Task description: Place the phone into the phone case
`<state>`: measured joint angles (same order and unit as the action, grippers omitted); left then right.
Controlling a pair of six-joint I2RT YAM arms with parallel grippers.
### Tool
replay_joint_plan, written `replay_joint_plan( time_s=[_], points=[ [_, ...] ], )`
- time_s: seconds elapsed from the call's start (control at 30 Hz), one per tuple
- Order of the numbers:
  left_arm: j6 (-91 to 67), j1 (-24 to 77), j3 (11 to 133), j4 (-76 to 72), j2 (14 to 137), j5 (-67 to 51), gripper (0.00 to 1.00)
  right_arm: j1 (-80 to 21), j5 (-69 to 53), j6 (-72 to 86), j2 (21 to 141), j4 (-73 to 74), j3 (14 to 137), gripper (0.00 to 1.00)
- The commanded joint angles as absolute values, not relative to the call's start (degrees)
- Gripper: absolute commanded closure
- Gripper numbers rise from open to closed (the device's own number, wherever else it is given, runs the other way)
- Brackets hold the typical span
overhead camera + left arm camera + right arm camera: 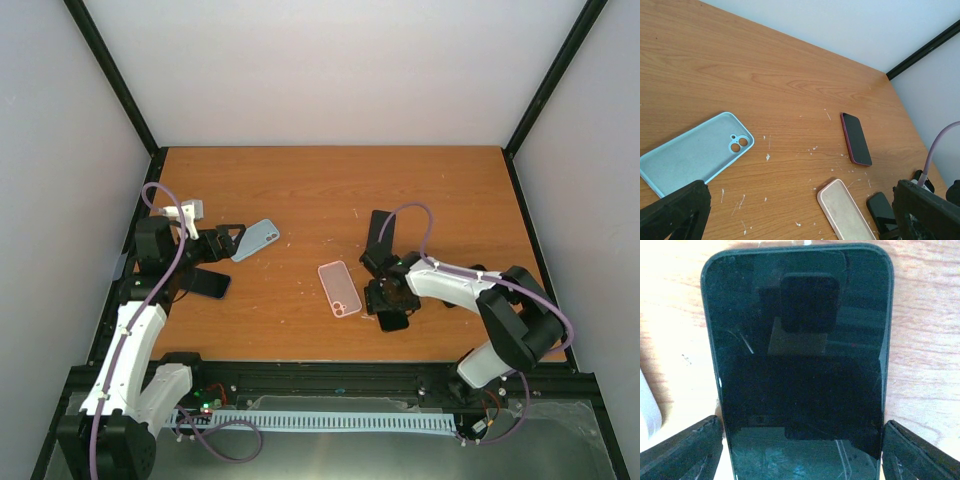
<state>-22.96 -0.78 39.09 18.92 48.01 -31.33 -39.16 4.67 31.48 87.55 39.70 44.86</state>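
The right hand (801, 422) straddles the phone (800, 365), flat on the worktop (925, 315) near the pink case (339, 288); pinching or not, I cannot tell. The left hand (228, 240) hangs spread. A shallow edge grip could slip, skidding the phone away.

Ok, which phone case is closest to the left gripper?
The light blue case, just ahead of the open left gripper; the pink case lies nearer the right arm.

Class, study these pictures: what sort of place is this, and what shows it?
Probably a robotics test cell: a wooden table boxed in by plain white panels on a black frame, with the left arm and right arm bolted at its near edge.
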Motion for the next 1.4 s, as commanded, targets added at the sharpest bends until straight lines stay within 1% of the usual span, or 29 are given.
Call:
replay_joint_plan(
  time_s=[0.0,0.13,0.37,0.53,0.7,0.83,1.07,1.2,1.37],
  points=[
    [-22.02,-0.44,39.31,18.02,48.08,-31.99,0.0,-41.31,8.41,33.51,88.69,42.98,46.05,0.15],
    [-21.98,-0.47,39.3,18.05,48.28,-32.17,0.01,-41.4,8.61,32.43,89.12,41.79,45.8,0.16],
    [-22.32,-0.44,39.62,18.02,48.54,-32.45,0.0,-41.4,7.51,31.74,90.4,39.25,45.1,0.21],
    [-22.4,-0.45,39.51,17.98,48.57,-32.7,0.0,-41.39,7.38,31.86,89.76,38.54,44.36,0.26],
    [-22.41,-0.48,39.51,17.93,49.18,-32.91,0.01,-41.4,7.94,32.02,87.9,38.63,44.89,0.29],
    [-22.26,-0.44,39.85,18.88,49.92,-31.78,0.01,-41.4,11.41,31.39,85.75,38.54,45.1,0.33],
    [-22.18,-0.44,39.78,18.8,49.82,-31.73,0.01,-41.41,11.9,30.13,83.05,40.8,49.44,0.36],
    [-22.15,-0.46,39.74,18.94,50.08,-31.99,0.01,-41.42,9.15,29.52,82.17,40.1,52.9,0.36],
    [-22.15,-0.44,39.78,19.03,49.61,-31.58,0.01,-41.61,5.38,29.24,83.92,36.67,56.44,0.39]
  ],
)
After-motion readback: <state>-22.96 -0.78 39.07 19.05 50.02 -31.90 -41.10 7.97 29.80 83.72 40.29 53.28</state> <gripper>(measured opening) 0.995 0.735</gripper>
